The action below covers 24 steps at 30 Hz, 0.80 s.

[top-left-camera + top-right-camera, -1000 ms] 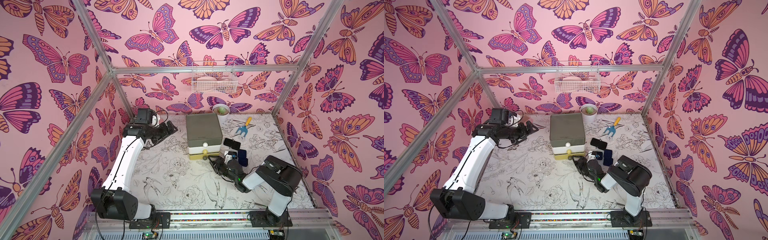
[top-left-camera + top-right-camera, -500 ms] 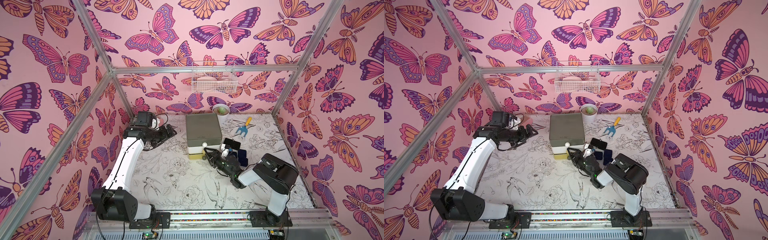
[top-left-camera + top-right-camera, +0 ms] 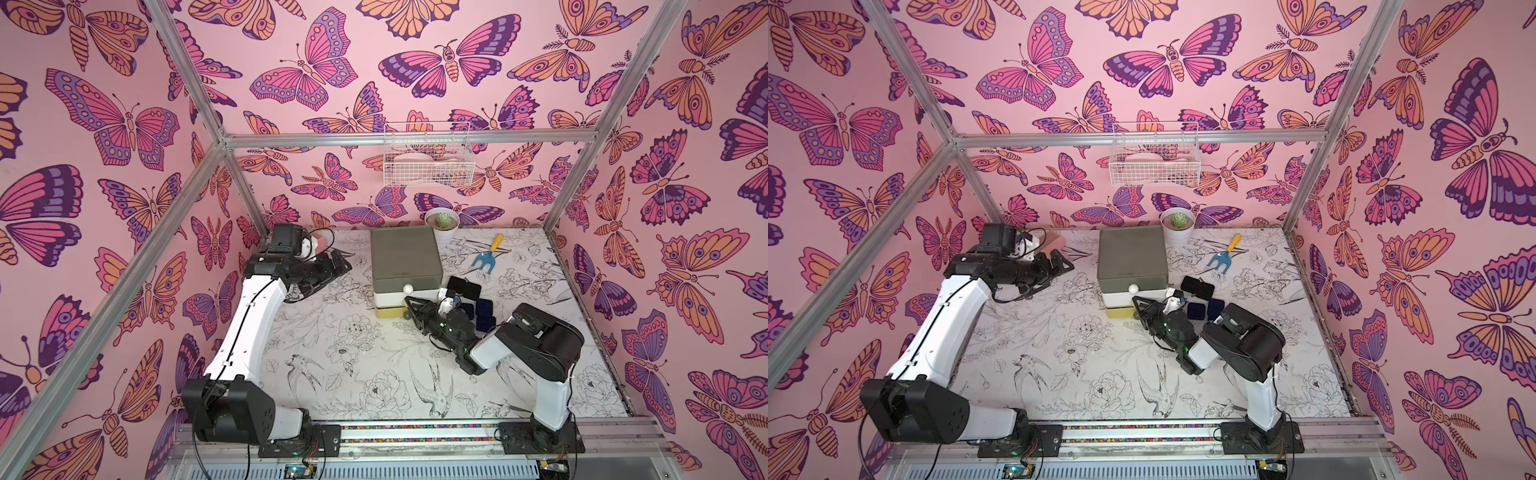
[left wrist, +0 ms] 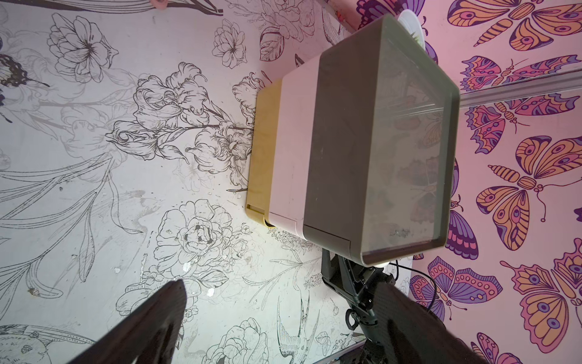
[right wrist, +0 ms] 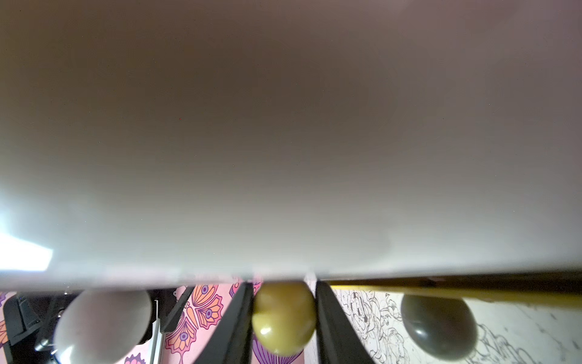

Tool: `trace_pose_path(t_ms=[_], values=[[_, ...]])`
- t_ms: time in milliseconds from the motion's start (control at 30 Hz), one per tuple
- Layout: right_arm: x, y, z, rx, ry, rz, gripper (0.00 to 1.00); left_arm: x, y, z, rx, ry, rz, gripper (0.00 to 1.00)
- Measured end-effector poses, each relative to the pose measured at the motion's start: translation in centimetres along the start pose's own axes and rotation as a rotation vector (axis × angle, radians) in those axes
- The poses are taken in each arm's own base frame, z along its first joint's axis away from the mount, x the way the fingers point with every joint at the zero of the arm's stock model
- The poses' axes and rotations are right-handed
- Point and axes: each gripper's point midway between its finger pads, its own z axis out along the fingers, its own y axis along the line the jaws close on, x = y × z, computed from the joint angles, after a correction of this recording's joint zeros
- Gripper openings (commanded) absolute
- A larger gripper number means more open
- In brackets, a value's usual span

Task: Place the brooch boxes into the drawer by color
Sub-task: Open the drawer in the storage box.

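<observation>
The drawer [image 3: 405, 253] [image 3: 1131, 253] stands at the back middle, with a grey-green top tier, a white middle one and a yellow bottom one, all pushed in. My right gripper [image 3: 411, 301] [image 5: 284, 318] is at its front, shut on the olive ball knob [image 5: 284, 318] of the white middle tier. A whitish knob [image 5: 104, 324] and a dark knob [image 5: 439, 326] flank it. To the right of the drawer lie brooch boxes: two black ones [image 3: 463, 286] and three navy ones [image 3: 484, 309], partly hidden by my right arm. My left gripper [image 3: 338, 264] [image 4: 283, 331] hangs open and empty to the left of the drawer [image 4: 371, 141].
A blue-and-yellow toy garden fork [image 3: 486, 255] lies at the back right. A small potted succulent [image 3: 442, 222] stands behind the drawer. A white wire basket [image 3: 428, 160] hangs on the back wall. A pink object [image 3: 320, 243] sits behind my left wrist.
My right gripper has moved in to the drawer front and closed on the olive knob. My left arm has shifted slightly and stays open.
</observation>
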Motion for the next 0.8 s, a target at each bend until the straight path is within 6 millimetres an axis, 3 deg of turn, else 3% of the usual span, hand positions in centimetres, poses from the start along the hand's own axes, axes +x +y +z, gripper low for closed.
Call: trace_pose_path(t_ms=[367,633,800], values=[[2.3,0.4,-6.2,0.077,0.016,0.124,0.29,0.5,0.7,0.3,-0.015,0.011,0.003,1.00],[3.4,3.1,-9.7,0.131,0.005,0.112,0.31,1.1,0.8,-0.1,-0.013,0.008,0.013,1.00],[3.3,2.2,-11.4,0.197,-0.028,0.118,0.33,1.4,0.8,-0.5,-0.009,-0.001,0.025,1.00]])
